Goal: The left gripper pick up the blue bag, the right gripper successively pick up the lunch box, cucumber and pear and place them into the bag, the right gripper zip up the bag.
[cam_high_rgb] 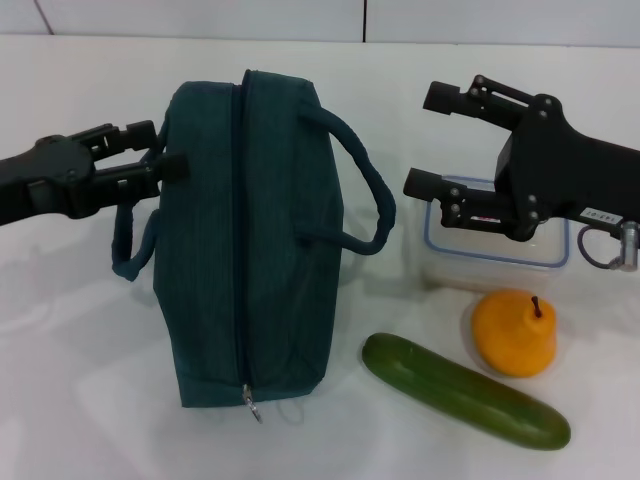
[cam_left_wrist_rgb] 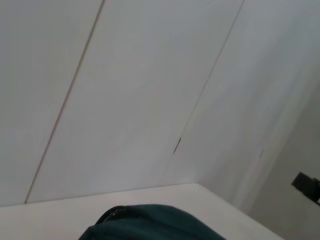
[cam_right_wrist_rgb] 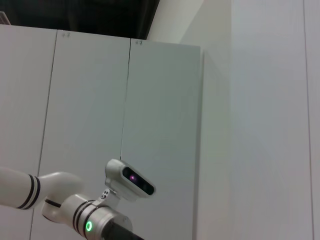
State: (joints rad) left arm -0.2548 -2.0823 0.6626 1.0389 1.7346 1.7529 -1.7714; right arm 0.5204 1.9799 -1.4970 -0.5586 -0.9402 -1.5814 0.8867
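Head view, progress: the blue bag (cam_high_rgb: pixel 255 240) lies on the white table (cam_high_rgb: pixel 70 350) with its zipper closed along the top and the pull at the 6 o'clock end; nothing is inside it yet as far as I can see, so all placing and the final zipping are left
Head view, lunch box: the lunch box (cam_high_rgb: pixel 497 245) sits at 3 o'clock from the bag, partly hidden under the right arm
Head view, pear: the pear (cam_high_rgb: pixel 514 332) stands just at 6 o'clock of the lunch box
Head view, cucumber: the cucumber (cam_high_rgb: pixel 463 390) lies at 4 o'clock from the bag, near the pear
Head view, left gripper: the left gripper (cam_high_rgb: pixel 160 150) reaches in from 9 o'clock, its fingers at the bag's side by the near handle strap; whether it grips there I cannot tell for sure
Head view, right gripper: the right gripper (cam_high_rgb: pixel 428 140) hovers above the lunch box, jaws wide apart, pointing to 9 o'clock
Left wrist view: only a small top part of the bag (cam_left_wrist_rgb: pixel 150 222) shows, with wall behind; own fingers are not visible
Right wrist view: wall panels and the left arm with its wrist camera (cam_right_wrist_rgb: pixel 131 181); no task thing is visible
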